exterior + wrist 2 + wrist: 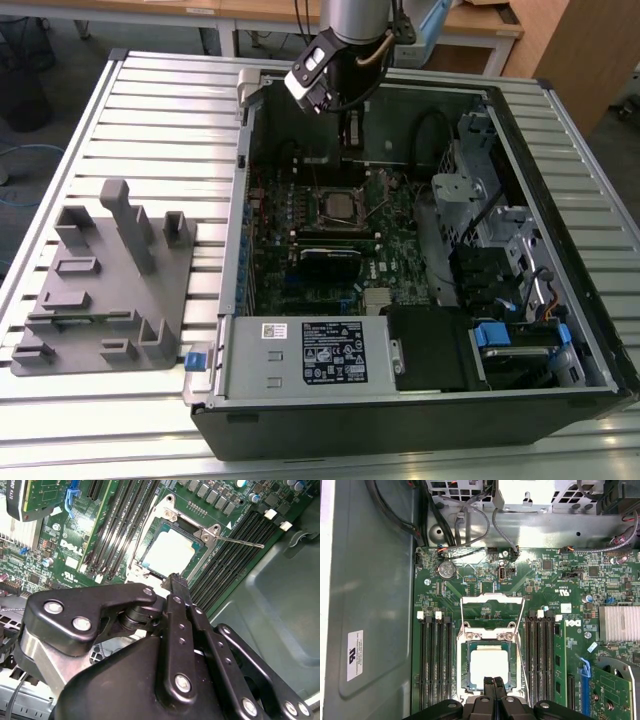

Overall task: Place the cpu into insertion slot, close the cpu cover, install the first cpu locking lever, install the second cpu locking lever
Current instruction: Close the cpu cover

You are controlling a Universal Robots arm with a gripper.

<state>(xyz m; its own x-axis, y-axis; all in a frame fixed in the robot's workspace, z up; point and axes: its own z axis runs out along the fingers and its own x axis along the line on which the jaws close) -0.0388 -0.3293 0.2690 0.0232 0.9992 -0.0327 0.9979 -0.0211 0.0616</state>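
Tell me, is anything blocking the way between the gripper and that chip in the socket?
Nothing visible does. In the first wrist view the gripper hangs right over the edge of the cpu, which lies bare in the insertion slot. The cpu cover is swung back off it.

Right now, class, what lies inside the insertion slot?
The cpu sits inside the insertion slot, pale top showing. The gripper covers one edge of it; whatever lies beneath the cpu is hidden.
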